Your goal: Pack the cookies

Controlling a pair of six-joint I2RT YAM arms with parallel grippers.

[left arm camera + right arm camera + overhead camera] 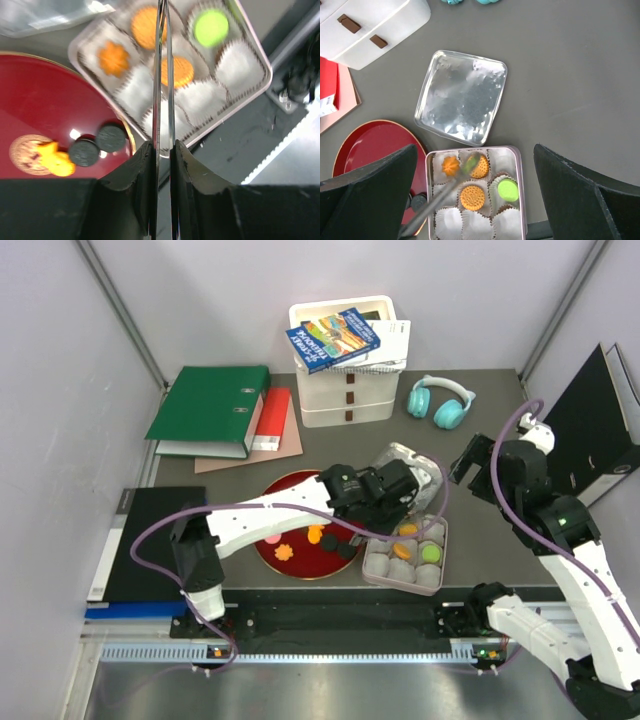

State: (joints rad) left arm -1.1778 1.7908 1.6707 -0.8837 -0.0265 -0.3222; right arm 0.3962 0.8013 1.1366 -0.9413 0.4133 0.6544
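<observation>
step: packing is under way, with cookies (pixel 177 70) going from the red plate (pixel 375 145) into the tray (pixel 522 200) of paper cups (pixel 240 60).

tray position: it sits on the desk (pixel 570 75) at 3 o'clock of the red plate in the top view. The rims are touching or nearly so; I cannot tell which.

packed: four cups are filled, with two orange rounds, one flower cookie (pixel 113 57) and one green cookie (pixel 211 27).

empty cups: five show bare white paper in the right wrist view, including the whole row at the 6 o'clock side.

on plate: two dark cookies (pixel 111 137) lie side by side near the rim facing the tray. At 9 o'clock of them an orange figure shape lies partly over a light-brown round cookie (pixel 25 150). The arm covers part of the plate in the top view, so the count is uncertain.

left tool (pixel 162 150): narrow and clamped on tweezers (pixel 440 195), whose blades run out over the middle cups. I cannot tell whether the tips carry a cookie.

right tool (pixel 475 149): wide, with nothing between the fingers, hanging above the desk and well apart from the tray.

clear lid (pixel 462 97): off, lying flat on the desk just beside the tray at its 12 o'clock.

progress (judgement): a little under half done. At least four transfers are left, and then probably the lid goes on.
</observation>
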